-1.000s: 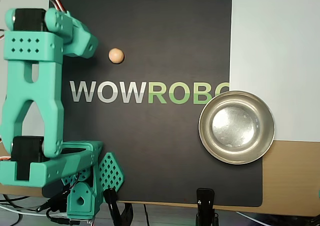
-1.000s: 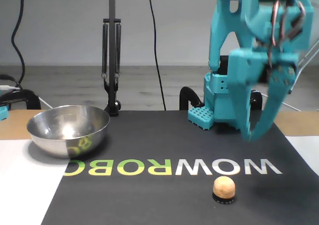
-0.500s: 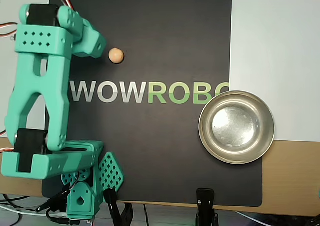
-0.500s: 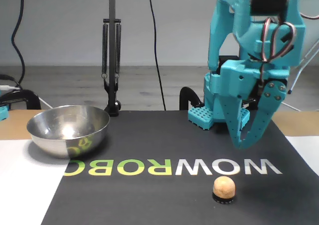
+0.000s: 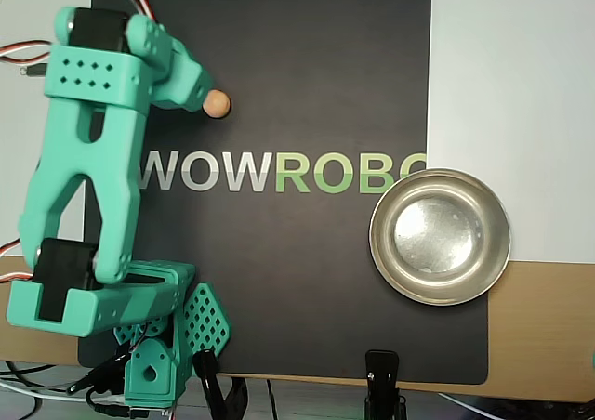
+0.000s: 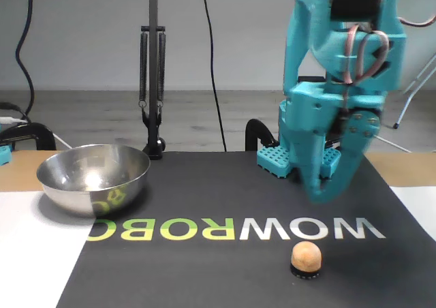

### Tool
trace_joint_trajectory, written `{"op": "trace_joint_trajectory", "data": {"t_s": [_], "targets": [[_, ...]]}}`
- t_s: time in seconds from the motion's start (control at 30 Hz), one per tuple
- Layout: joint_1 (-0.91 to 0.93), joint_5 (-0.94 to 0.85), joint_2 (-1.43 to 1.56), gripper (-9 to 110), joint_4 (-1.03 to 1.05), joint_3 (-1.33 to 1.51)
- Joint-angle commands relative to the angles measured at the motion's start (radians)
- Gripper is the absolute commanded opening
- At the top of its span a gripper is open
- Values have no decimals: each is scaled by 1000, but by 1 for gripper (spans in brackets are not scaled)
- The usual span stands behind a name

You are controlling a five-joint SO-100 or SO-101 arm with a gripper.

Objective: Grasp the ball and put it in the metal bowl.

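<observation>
I'm on approach. The gripper (image 6: 325,193) hangs above and behind the ball (image 6: 306,257), holding nothing; the jaws are fully shut. The ball sits on the black mat (image 5: 307,290) just past the lettering, well apart from the metal bowl (image 5: 440,237). I should spread the jaws, centre, then drop straight. Count: one ball, one bowl.

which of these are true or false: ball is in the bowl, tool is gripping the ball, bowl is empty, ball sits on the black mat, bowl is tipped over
1. The ball is in the metal bowl: false, it lies on the black mat, well apart from the bowl.
2. The tool is gripping the ball: false, in the fixed view it hangs above the mat with the ball clear of it.
3. The bowl is empty: true.
4. The ball sits on the black mat: true.
5. The bowl is tipped over: false, it stands upright, open side up.
</observation>
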Motion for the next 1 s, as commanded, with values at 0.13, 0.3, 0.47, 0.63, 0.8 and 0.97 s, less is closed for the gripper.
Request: {"op": "trace_joint_trajectory", "data": {"t_s": [0.13, 0.3, 0.47, 0.63, 0.8, 0.97], "targets": [[14, -6, 6, 11, 3, -29], [32, -6, 6, 31, 6, -29], [37, 0, 5, 31, -5, -28], [57, 0, 14, 31, -6, 6], [57, -5, 6, 31, -6, 9], [57, -5, 6, 32, -6, 9]]}}
